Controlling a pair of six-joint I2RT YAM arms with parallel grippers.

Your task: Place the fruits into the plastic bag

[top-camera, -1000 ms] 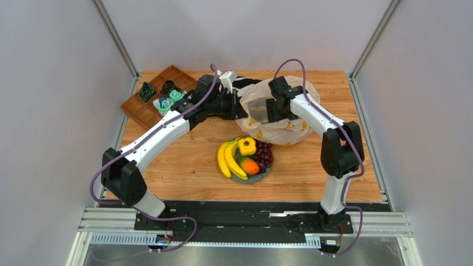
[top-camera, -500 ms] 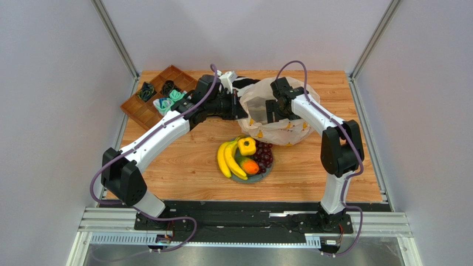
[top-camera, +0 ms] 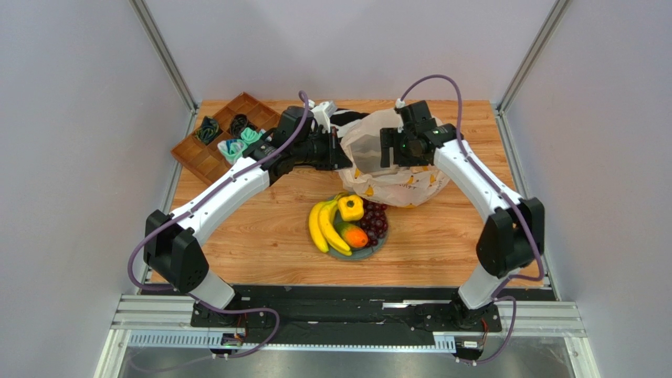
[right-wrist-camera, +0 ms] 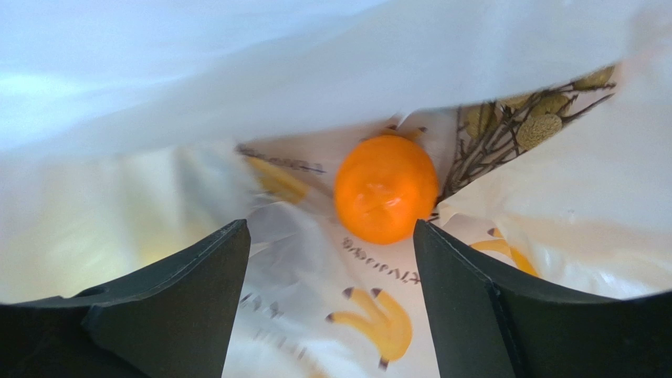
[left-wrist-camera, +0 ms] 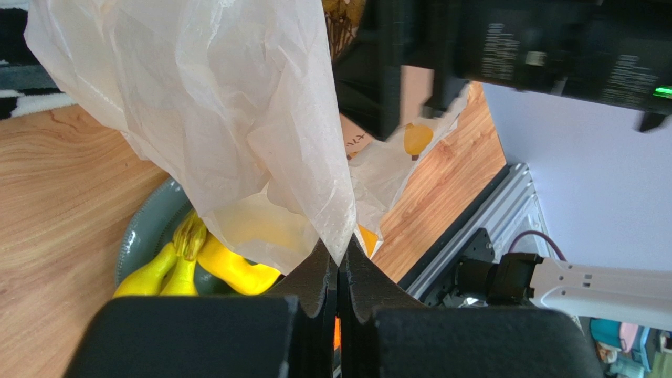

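The plastic bag (top-camera: 398, 173) lies at the back centre with its mouth held open. My left gripper (top-camera: 341, 150) is shut on the bag's left rim (left-wrist-camera: 339, 256). My right gripper (top-camera: 386, 150) is open and empty at the bag's mouth, looking inside (right-wrist-camera: 331, 303). The round orange (right-wrist-camera: 385, 197) and pale green-brown grapes (right-wrist-camera: 536, 126) lie in the bag, ahead of its fingers. On the grey plate (top-camera: 377, 248) sit the bananas (top-camera: 323, 226), the small yellow fruit (top-camera: 351, 208), the orange-green fruit (top-camera: 356, 236) and the purple grapes (top-camera: 376, 219). The bananas (left-wrist-camera: 229, 268) also show in the left wrist view.
A brown wooden compartment tray (top-camera: 207, 161) with dark and teal items stands at the back left. A strip of zebra cloth (left-wrist-camera: 16, 75) shows behind the bag. The right arm's black wrist (left-wrist-camera: 505, 47) is close to the right of the left gripper.
The right arm's elbow has swung to the right and its wrist has shifted right and back at the bag's mouth. The left arm and the plate have not moved.
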